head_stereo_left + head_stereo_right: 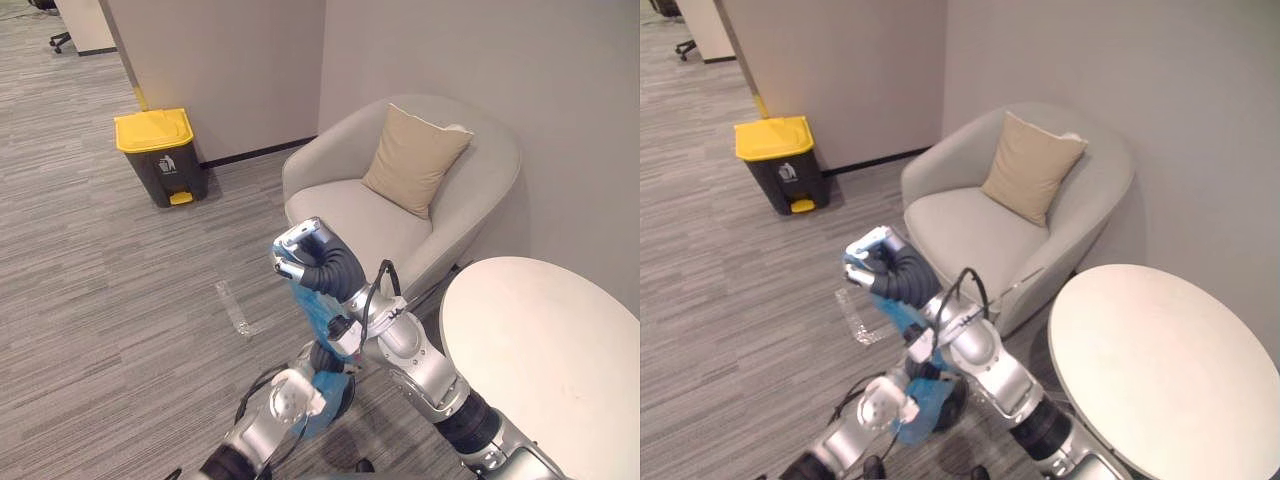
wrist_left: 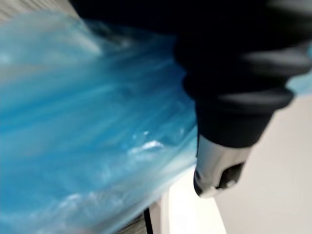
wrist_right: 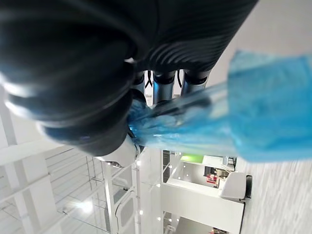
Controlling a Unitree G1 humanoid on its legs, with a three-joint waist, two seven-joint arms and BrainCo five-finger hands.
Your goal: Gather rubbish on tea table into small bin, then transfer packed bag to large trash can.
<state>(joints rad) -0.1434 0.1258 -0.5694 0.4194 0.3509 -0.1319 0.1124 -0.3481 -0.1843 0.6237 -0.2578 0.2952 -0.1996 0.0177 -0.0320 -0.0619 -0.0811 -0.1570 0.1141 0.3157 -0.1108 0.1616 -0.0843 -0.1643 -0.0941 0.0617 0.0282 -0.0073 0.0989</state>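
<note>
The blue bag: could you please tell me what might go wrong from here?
The right hand grips the blue bag only by its thin gathered neck, so it might slip or tear. The large trash can stands far off with its yellow lid shut, so dropping it in may fail.

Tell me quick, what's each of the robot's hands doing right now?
Left hand: cannot be told; it is close against the blue bag.
Right hand: closed on the blue bag's gathered top.

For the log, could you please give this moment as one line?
right hand: shut on blue bag | trash can: by wall, lid closed
</note>
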